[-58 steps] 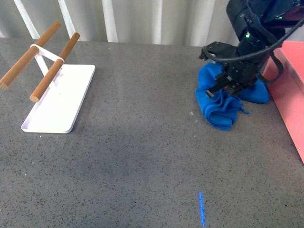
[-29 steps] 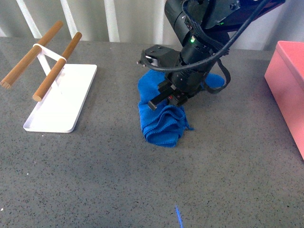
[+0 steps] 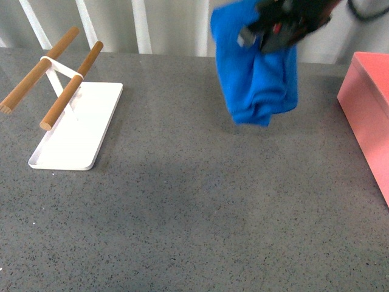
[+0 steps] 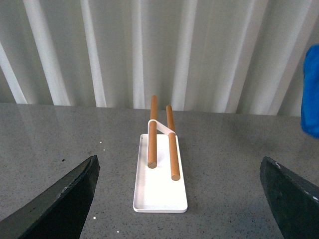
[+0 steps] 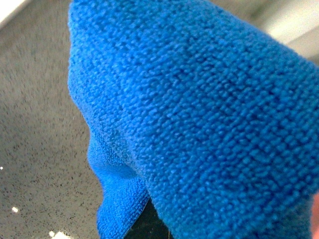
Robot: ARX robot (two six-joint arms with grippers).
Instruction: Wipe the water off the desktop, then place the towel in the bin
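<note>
1. Grey speckled desktop (image 3: pixel 200 213) spreads under everything, with white ribbed panels (image 3: pixel 164 24) behind it. Above its far middle the towel (image 3: pixel 258 79) hangs in the air, clear of the surface.
2. It is a thick blue microfibre cloth, bunched so that its folds droop downward. In the right wrist view its looped pile fills almost the whole picture.
3. I judge it soft, light and floppy, with a pile that grips well against pads, though any water soaked up would add weight. It is best held high on a bunch of several layers, since a single edge could slip and loose corners will trail.
4. The right gripper (image 3: pixel 273 30) is clenched on the towel's upper part at the top edge of the front view, and most of the arm is cut off there.
5. The bin (image 3: pixel 368 91), a pink box, sits at the right edge of the desktop, well apart from the towel. The drooping end would need to clear its rim on the way in.
6. The left gripper (image 4: pixel 178 164) has its fingers spread wide with nothing between them. It faces a white tray (image 3: pixel 79 128) with two wooden bars (image 3: pixel 70 85) at the left.
7. No puddle can be made out on the desktop.
</note>
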